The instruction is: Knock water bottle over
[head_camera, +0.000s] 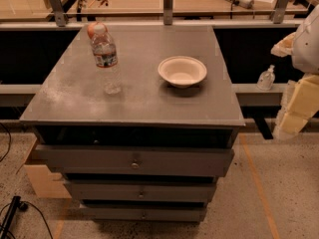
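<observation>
Your gripper (294, 111) hangs at the far right edge of the scene, off the side of a grey drawer cabinet (75, 96) and well apart from everything on it; it is set wide open. The water bottle (105, 59) stands on its base on the left part of the cabinet's dusty top, cap up and label band high on its body. To its right, apart from it, sits a white bowl (182, 71), empty. Three drawers (134, 161) with small knobs step down the cabinet's near face. Behind the cabinet runs a grey ledge, where a small pump-top bottle (266, 77) stands on the right, near your gripper. Farther back is a wooden workbench (149, 1) strewn with tools and papers. The floor (279, 198) is speckled stone crossed by an orange line, with black cables (15, 213) at the near left.
</observation>
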Robot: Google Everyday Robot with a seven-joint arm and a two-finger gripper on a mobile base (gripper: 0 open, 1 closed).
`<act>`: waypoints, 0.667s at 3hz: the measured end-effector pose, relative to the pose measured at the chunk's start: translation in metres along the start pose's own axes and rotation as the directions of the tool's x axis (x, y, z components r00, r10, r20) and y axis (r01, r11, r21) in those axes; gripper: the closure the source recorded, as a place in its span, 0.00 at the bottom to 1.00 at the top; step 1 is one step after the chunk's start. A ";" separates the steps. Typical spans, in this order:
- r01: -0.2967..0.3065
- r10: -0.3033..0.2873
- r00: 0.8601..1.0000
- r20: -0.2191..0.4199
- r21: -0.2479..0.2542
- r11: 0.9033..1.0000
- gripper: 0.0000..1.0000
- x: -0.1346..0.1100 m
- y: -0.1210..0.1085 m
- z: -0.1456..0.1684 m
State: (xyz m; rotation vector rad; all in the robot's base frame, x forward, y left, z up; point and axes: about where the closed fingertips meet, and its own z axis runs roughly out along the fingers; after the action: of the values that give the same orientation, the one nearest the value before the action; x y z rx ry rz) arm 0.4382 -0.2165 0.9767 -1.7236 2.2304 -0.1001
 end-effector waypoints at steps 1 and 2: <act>0.000 0.000 1.000 0.000 0.000 1.000 0.00 0.000 0.000 0.000; 0.018 -0.013 0.996 0.092 -0.058 0.998 0.00 -0.012 0.003 0.003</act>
State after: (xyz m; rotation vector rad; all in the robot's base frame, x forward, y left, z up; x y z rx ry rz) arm 0.4389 -0.2043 0.9752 -1.7397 2.1747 0.0408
